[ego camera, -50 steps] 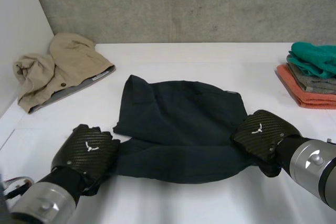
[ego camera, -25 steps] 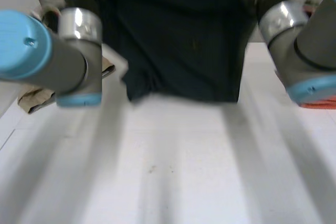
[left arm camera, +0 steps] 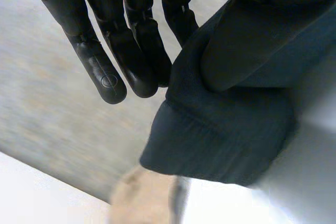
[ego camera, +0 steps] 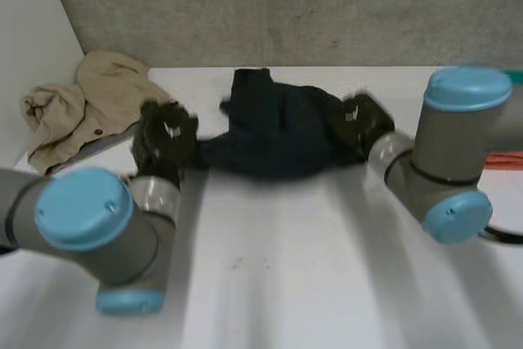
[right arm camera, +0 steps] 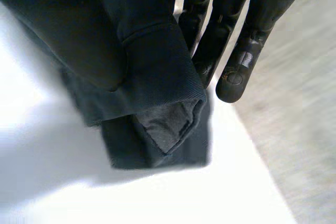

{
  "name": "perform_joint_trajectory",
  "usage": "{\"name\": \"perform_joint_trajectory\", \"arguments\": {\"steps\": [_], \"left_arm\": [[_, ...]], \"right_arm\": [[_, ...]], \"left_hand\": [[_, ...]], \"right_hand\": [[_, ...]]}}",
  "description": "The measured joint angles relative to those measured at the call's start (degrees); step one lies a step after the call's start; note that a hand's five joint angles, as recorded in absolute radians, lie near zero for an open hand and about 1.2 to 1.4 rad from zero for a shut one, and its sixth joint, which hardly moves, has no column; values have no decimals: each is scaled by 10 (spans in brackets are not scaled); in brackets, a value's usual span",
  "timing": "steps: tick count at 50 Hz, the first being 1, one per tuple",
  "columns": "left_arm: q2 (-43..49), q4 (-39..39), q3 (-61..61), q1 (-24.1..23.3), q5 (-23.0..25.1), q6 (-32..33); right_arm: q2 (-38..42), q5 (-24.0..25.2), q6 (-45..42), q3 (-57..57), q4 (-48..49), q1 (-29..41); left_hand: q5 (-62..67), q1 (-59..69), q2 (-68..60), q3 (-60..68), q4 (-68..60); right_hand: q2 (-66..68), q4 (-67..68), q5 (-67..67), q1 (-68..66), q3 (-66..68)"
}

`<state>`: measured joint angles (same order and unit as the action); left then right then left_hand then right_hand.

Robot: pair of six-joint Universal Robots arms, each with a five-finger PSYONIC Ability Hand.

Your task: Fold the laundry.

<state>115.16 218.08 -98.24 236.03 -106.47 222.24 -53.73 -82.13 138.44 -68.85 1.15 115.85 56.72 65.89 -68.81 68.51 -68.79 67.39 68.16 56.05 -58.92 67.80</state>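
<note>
**Fold, laying-down stage.** The dark garment [ego camera: 278, 132] spanned the far part of the white surface [ego camera: 270, 284] between the two hands. The left hand [left arm camera: 100, 51] pinched one hemmed end between thumb and straight fingers, and the right hand [right arm camera: 236, 40] pinched the other end likewise. A clean fold would probably require level, evenly tensioned ends, set down clear of the tan garment [ego camera: 90, 104].

The left arm [ego camera: 143, 226] and right arm [ego camera: 445, 140] were stretched forward with elbows raised. The left hand [ego camera: 166, 138] pinched one end of the dark garment [ego camera: 278, 132] between thumb and straight fingers. The right hand [ego camera: 365, 120] pinched the opposite end likewise.
</note>
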Motion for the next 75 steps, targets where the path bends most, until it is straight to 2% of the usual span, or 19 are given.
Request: {"name": "perform_joint_trajectory", "arguments": {"steps": [5, 8, 11, 12, 13, 14, 23, 30, 36, 48, 60, 67, 75], "left_arm": [[-1, -36, -40, -20, -18, -5], [-5, -55, -48, -26, -26, -9], [-8, -63, -48, -27, -29, -13], [-10, -67, -47, -27, -30, -16], [-11, -68, -47, -26, -30, -16], [-11, -69, -46, -26, -30, -18], [-12, -68, -43, -23, -29, -22], [-12, -67, -42, -22, -28, -28], [-12, -67, -40, -21, -28, -31], [-10, -67, -34, -20, -27, -31], [-6, -66, -24, -17, -26, -31], [-4, -66, -15, -14, -26, -30], [-2, -66, -7, -11, -27, -30]], "right_arm": [[10, 2, 37, -25, -64, -4], [5, 6, 91, -39, -83, -6], [0, 8, 114, -45, -86, -6], [-14, 11, 147, -58, -86, -7], [-18, 12, 152, -61, -86, -7], [-30, 14, 166, -71, -85, -7], [-115, 35, 183, -151, -78, -22], [-183, 90, 177, -238, -75, -52], [-193, 119, 176, -275, -57, -66], [-89, 117, 176, -239, 14, -65], [-7, 100, 179, -152, 15, -44], [25, 93, 180, -108, 15, -28], [60, 90, 179, -70, 15, -24]], "left_hand": [[0, 0, 0, 0, 0], [0, 0, 0, 0, 0], [0, 0, 0, 0, 0], [0, 0, 0, 0, 0], [0, 0, 0, 0, 0], [0, 0, 0, 0, 0], [0, 0, 0, 0, 0], [0, 0, 0, 0, 0], [0, 0, 0, 0, 0], [0, 0, 0, 0, 0], [0, 0, 0, 0, 0], [0, 0, 0, 0, 0], [0, 0, 0, 0, 0]], "right_hand": [[0, 0, 0, 0, 0], [-96, -96, -73, 35, -93], [-96, -96, -73, 35, -93], [-248, -250, -223, 190, -245], [-248, -250, -223, 190, -245], [-295, -309, -283, 240, -305], [-316, -330, -306, 254, -327], [-316, -330, -306, 254, -326], [-316, -330, -306, 254, -326], [-316, -329, -305, 254, -325], [-308, -300, -285, 247, -293], [-229, -235, -231, 175, -234], [-216, -223, -219, 169, -221]]}}
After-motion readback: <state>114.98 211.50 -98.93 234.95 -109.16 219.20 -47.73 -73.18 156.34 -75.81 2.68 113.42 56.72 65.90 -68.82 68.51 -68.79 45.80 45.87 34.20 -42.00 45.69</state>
